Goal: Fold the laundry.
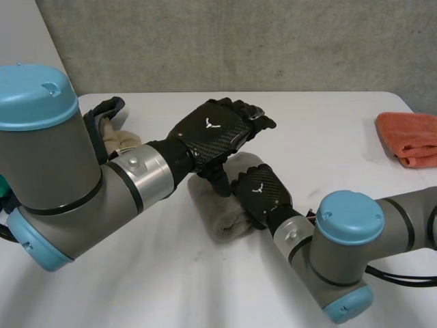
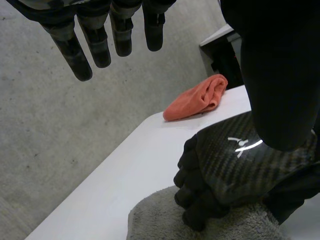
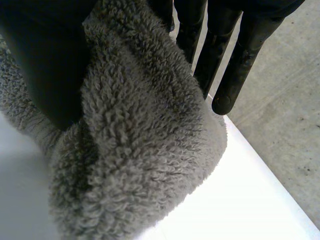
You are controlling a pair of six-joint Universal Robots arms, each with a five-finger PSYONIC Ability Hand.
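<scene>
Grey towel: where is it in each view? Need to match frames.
Head: grey towel mid-table, under the right hand.
Left wrist: it lies under the right hand's curled fingers.
Right wrist: it sits between the right hand's thumb and fingers.
Shared landmark: the right hand.

Bright, even light washes the white table (image 1: pixel 341 150); a soft, faint shadow lies just beside the grey towel (image 1: pixel 220 225).
</scene>
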